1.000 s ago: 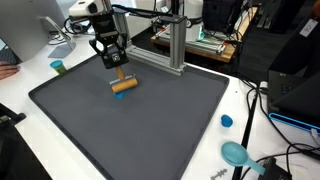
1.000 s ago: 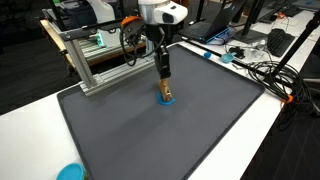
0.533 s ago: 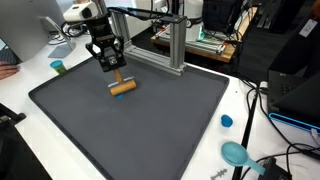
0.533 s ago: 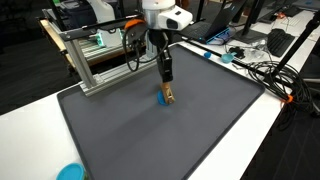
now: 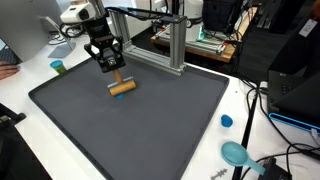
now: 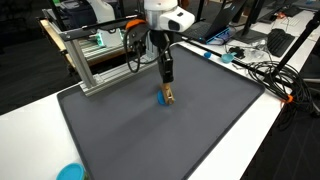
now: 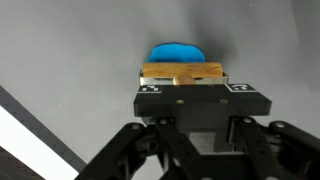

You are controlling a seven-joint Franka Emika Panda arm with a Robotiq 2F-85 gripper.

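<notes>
One small teal cup [image 5: 58, 67] stands at the left on the white tabletop [image 5: 20, 95], off the grey mat [image 5: 150, 125]. Right of it, the gripper [image 5: 117, 72] hangs over the rear part of the mat, jaws closed on a wooden piece [image 5: 122, 87]. A blue disc [image 7: 177, 52] lies just under the wood; contact cannot be determined. At the far right, a blue cap [image 5: 227, 121] sits beside the mat.

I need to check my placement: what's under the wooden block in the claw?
A blue round piece lies on the grey mat under the wooden block. The block covers part of it; contact between them is hidden.
</notes>
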